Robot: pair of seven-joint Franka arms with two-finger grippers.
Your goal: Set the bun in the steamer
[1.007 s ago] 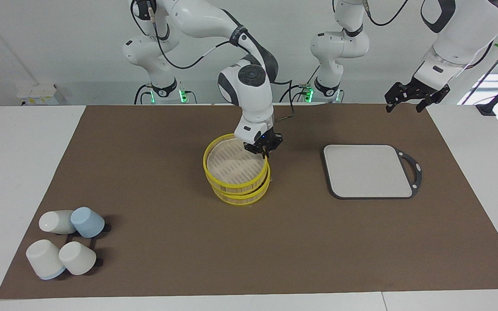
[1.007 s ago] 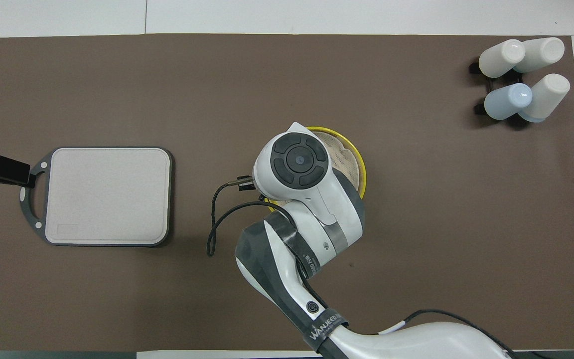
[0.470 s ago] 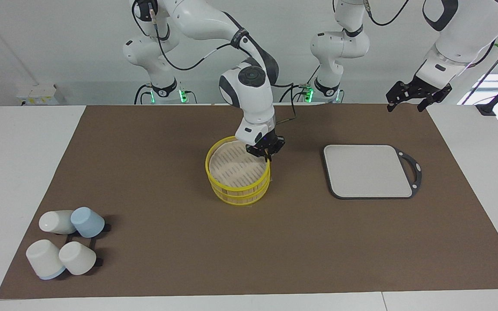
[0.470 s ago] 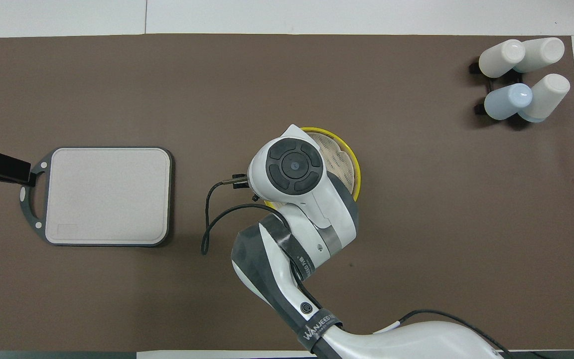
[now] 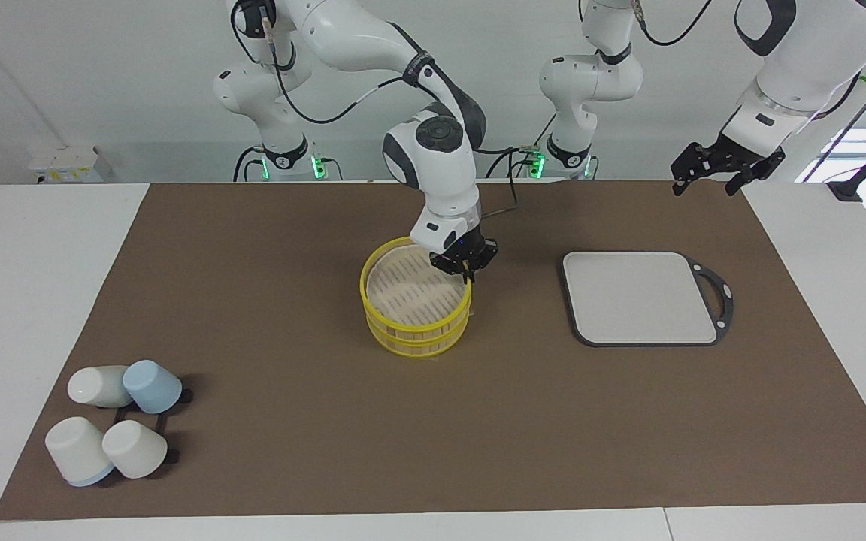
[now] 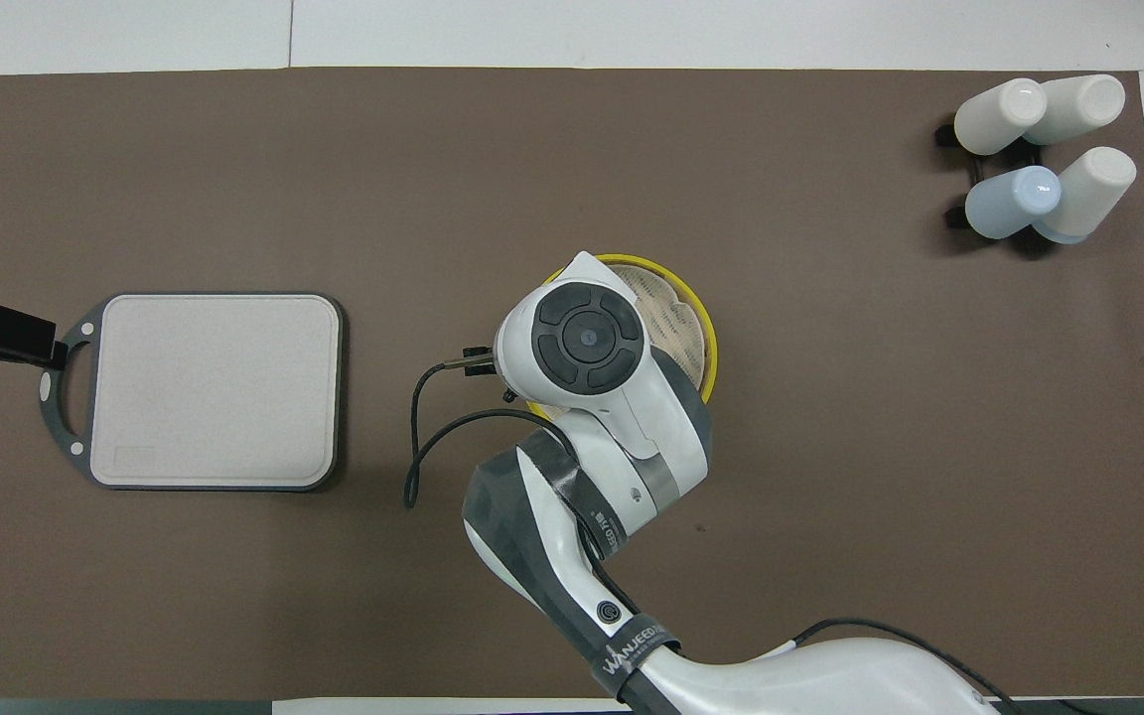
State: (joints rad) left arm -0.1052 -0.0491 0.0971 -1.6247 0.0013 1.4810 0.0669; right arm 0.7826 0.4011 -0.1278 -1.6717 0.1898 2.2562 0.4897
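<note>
Facing view: we see the right tool at the lidded steamer's rim, clamped on the lid; left tool waits apart, over the desk edge. Bun hidden.
Overhead view: arm covers most of the steamer; board toward the left arm's end.

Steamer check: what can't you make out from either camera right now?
- Bun: not seen in either view; the lid closes the steamer.
- Right hand at the lid's rim: the facing view shows it too small to tell whether it grips; overhead, its own arm covers it.
- Steamer: overhead, mostly under that arm.
- Left hand: waits over the table's end; overhead, cut off by the edge.
</note>
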